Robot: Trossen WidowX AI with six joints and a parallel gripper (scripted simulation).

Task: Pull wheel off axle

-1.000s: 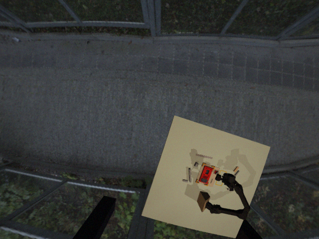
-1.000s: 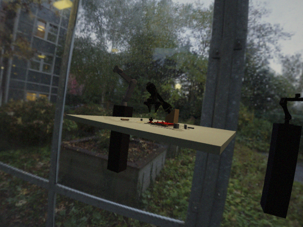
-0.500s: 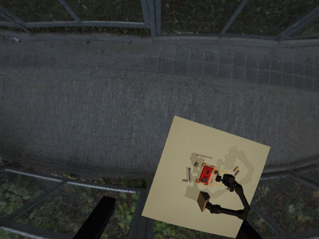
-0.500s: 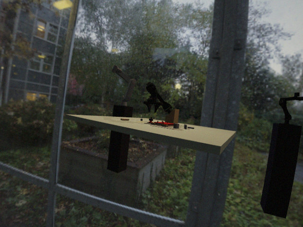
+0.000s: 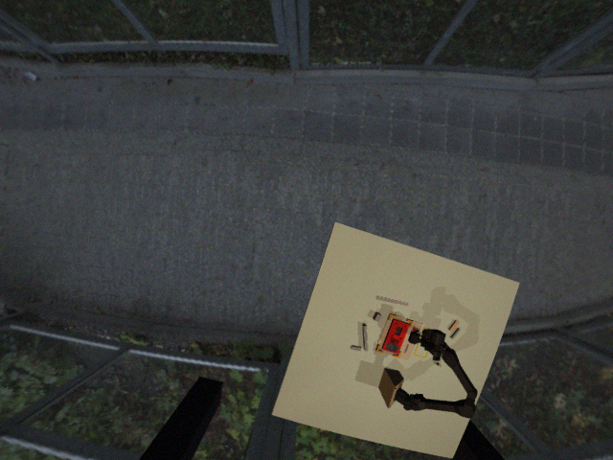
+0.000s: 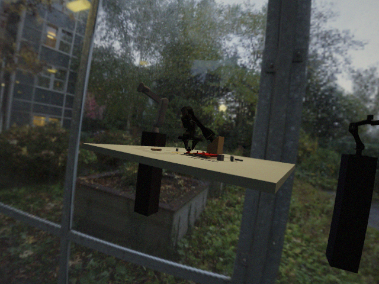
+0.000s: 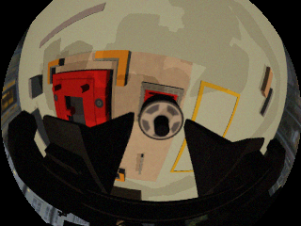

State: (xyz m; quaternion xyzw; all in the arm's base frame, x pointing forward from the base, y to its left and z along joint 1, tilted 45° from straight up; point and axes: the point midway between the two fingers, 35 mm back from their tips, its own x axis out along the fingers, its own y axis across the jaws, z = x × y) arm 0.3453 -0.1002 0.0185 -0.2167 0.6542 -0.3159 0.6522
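The wheel (image 7: 147,121) is a pale spoked disc with a dark rim, seen from above in the wrist view. It sits around the black upright axle (image 7: 162,126), beside a small red block in a grey frame. My gripper (image 7: 160,120) (image 5: 414,336) (image 6: 188,148) is open and points down, with one finger on each side of the wheel and a gap showing at each fingertip. The marked area (image 7: 221,88) (image 5: 420,356) is a yellow outline to the right of the wheel, partly hidden by my right finger in the wrist view.
A red plate (image 7: 85,101) (image 5: 396,336) with raised parts lies left of the wheel, between orange corner brackets (image 7: 123,71). An orange-and-dark pair of small bars (image 7: 266,81) (image 5: 453,325) lies beyond the marked area. A brown wedge-shaped block (image 5: 390,386) (image 6: 218,145) stands near the arm's base.
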